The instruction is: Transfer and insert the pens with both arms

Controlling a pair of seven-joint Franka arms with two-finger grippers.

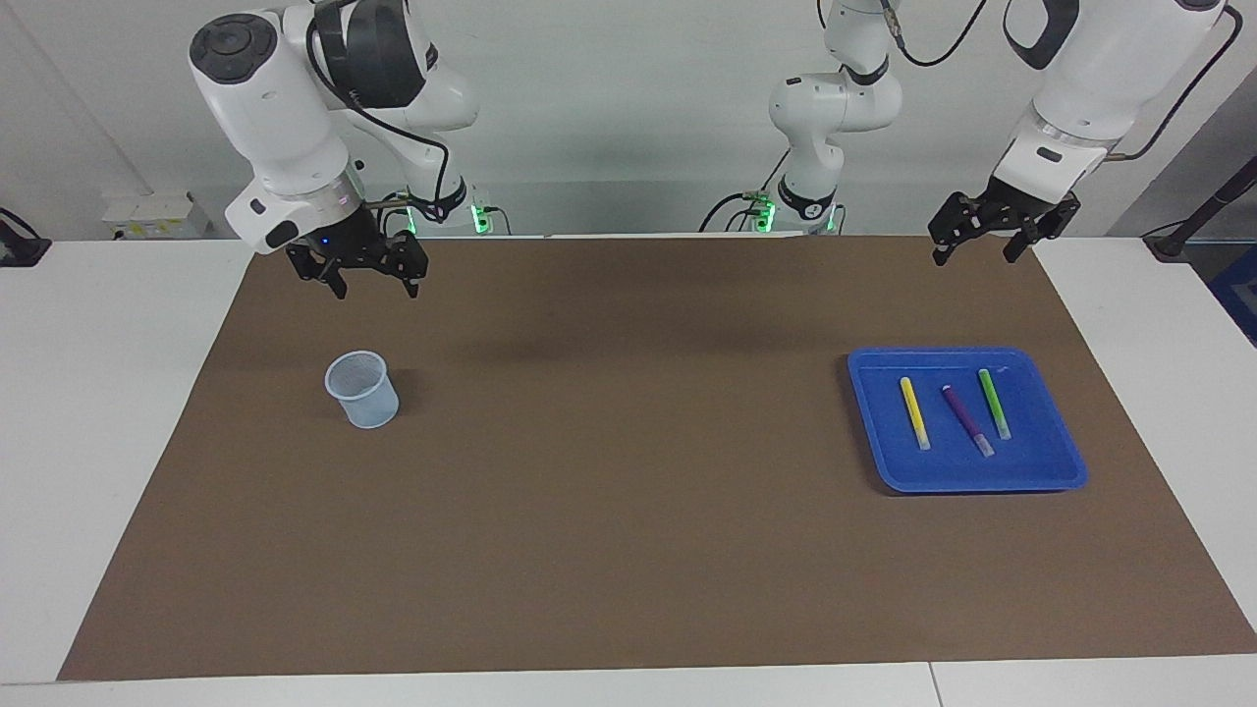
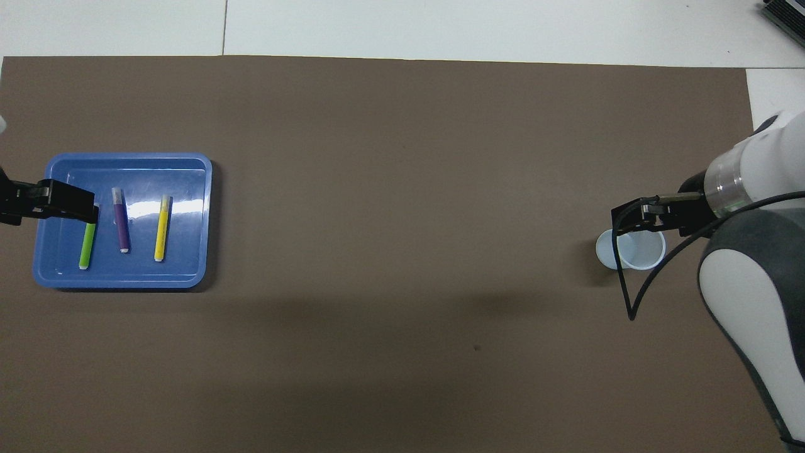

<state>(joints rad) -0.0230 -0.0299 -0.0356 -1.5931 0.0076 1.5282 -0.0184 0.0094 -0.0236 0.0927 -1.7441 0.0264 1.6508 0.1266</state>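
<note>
Brown mat (image 1: 628,511) under raised, spread fingers (image 1: 342,280).

left arm (image 1: 1100,88): glossy white shell, dark grey joint cover, clear ring at wrist, black cable looping alongside | left claw (image 1: 985,250): black, two fingers | right arm (image 1: 285,118): white shell, round dark grey end cap, black cable | right claw (image 1: 375,285): black, small green light above

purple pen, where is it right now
The purple pen lies flat in the blue tray at the left arm's end of the table, between the yellow pen and the green pen, touching neither.
</note>
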